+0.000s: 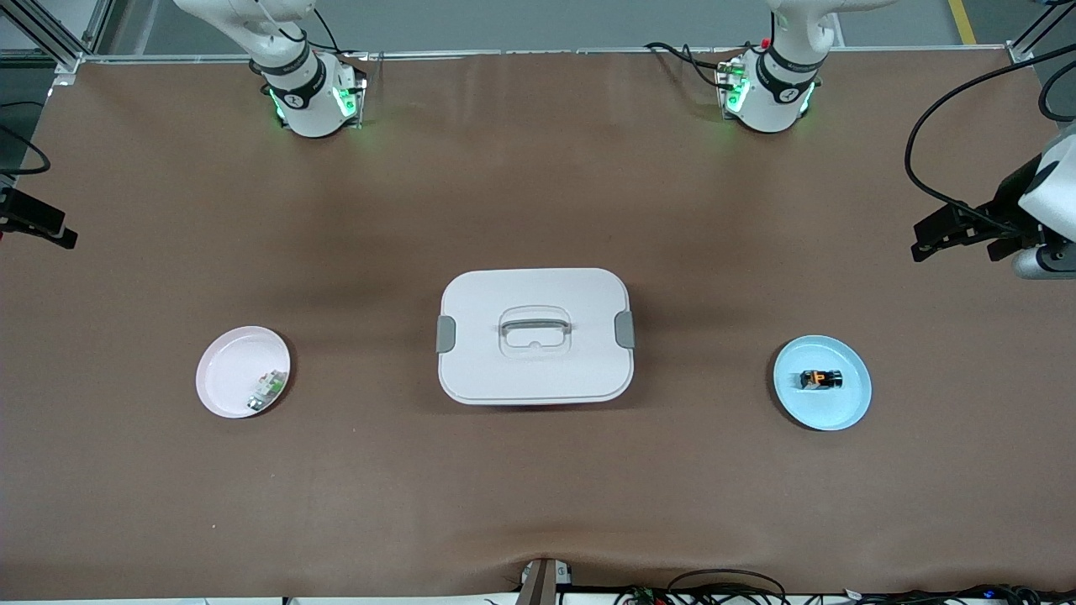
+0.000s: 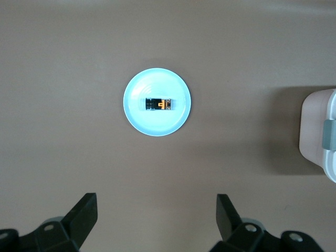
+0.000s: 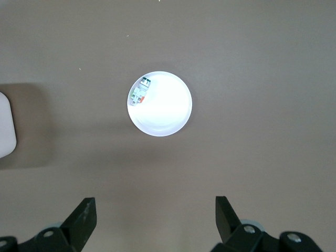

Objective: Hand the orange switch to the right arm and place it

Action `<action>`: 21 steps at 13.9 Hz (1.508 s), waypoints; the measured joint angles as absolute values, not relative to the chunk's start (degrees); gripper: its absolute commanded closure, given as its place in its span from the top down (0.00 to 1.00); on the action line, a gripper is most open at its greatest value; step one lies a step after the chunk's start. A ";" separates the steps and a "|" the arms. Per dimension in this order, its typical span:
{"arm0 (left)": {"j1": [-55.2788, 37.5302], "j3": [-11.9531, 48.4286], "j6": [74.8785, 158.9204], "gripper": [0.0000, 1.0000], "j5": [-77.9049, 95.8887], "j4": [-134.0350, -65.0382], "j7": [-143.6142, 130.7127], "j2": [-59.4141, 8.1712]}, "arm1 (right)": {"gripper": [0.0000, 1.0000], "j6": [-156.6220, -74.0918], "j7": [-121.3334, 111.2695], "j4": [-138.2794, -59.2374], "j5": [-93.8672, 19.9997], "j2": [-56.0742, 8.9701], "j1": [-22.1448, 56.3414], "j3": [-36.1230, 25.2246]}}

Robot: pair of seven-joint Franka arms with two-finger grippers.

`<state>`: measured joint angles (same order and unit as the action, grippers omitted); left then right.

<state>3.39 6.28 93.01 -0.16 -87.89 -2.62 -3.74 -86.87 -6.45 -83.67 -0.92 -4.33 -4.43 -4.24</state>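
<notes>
The orange switch (image 1: 820,379) is a tiny black block with an orange middle. It lies in a light blue plate (image 1: 851,405) toward the left arm's end of the table. In the left wrist view the switch (image 2: 159,104) lies in the plate (image 2: 140,115), well below my left gripper (image 2: 156,215). That gripper is open and empty, high above the bare table beside the plate. My right gripper (image 3: 156,215) is also open and empty, high above the table near a pink plate (image 3: 168,118).
The pink plate (image 1: 225,370) toward the right arm's end holds a small white-and-green part (image 1: 266,391). A white lidded box (image 1: 504,286) with a handle and grey clips stands mid-table between the plates. Cables run along the table's edges.
</notes>
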 measured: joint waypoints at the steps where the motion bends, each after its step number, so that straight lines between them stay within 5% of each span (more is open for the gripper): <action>1: 3.39 6.28 93.01 1.00 -0.16 -87.89 -2.61 -3.76 | 1.00 -86.87 -6.45 -83.67 -0.92 -4.33 -4.43 -4.24; 21: 3.60 5.97 93.03 1.00 -0.16 -87.88 -6.24 -4.15 | 1.00 -87.56 -6.45 -83.67 -0.94 -4.33 -4.43 -4.30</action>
<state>3.60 5.97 93.03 -0.16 -87.88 -6.24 -4.15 -87.56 -6.45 -83.67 -0.94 -4.33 -4.43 -4.30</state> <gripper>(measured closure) 0.000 0.000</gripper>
